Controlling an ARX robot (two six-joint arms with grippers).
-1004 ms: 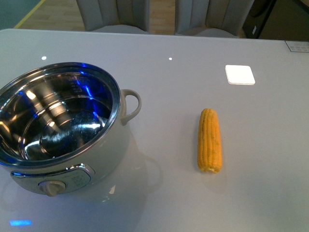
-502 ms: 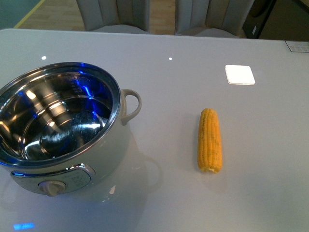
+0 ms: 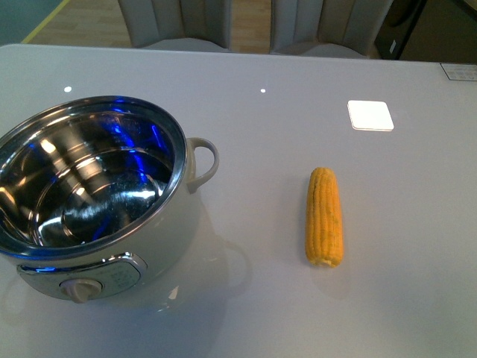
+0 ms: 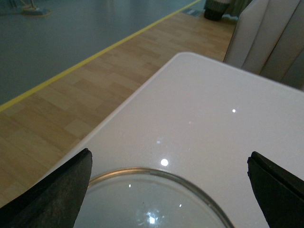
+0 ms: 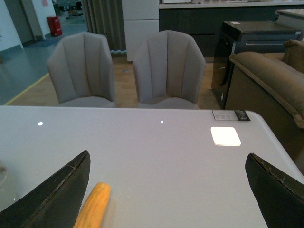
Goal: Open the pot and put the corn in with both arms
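In the front view the white pot (image 3: 177, 235) stands uncovered at the left, its steel inside bare, loop handle (image 3: 203, 162) toward the middle, knob (image 3: 80, 289) in front. The yellow corn (image 3: 324, 216) lies lengthwise right of it, apart. Neither arm appears there. My left gripper (image 4: 169, 154) hangs open over a table corner; the round glass lid (image 4: 152, 204) with a metal rim lies flat below and between its fingers, its knob out of view. My right gripper (image 5: 167, 155) is open above the table, with the corn (image 5: 93, 204) just inside one finger (image 5: 57, 194).
A white square patch (image 3: 370, 115) sits on the table behind the corn. Two grey chairs (image 5: 168, 71) stand at the far edge, and a brown sofa (image 5: 270, 90) is off to the right. Wood floor (image 4: 61, 104) lies beyond the corner by the lid.
The blue reflections inside the pot have shifted, and the blue glint on the table's near left has gone. Pot and corn have not moved.
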